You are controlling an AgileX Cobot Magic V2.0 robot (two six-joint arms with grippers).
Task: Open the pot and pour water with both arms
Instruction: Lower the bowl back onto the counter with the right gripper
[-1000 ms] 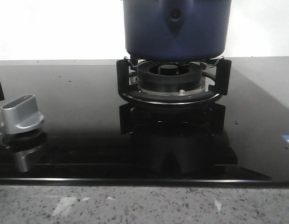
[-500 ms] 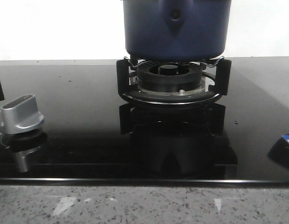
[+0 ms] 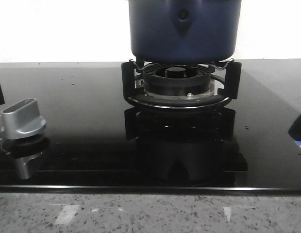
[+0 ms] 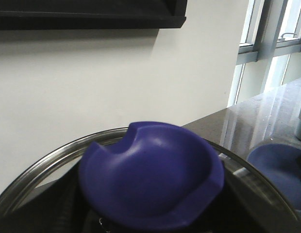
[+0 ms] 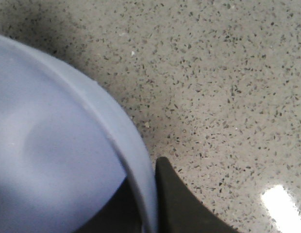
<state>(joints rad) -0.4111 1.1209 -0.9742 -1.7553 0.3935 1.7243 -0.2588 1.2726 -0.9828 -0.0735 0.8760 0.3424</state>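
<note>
The dark navy pot stands on the burner grate, its triangular handle mount with a round hole facing me; its top is cut off by the frame. In the left wrist view a blue lid knob on a glass lid with a steel rim fills the space between my left gripper's jaws, in front of a wall and window. My right gripper is shut on the rim of a light blue bowl, one dark finger outside it, above speckled counter.
A silver stove knob sits at the hob's left. A dark shape with a blue edge shows at the hob's right edge. The left wrist view shows a blue round shape and a window behind.
The dark shape at the right edge of the front view came in half a second ago and has since shifted up and right. The pot has not moved.
</note>
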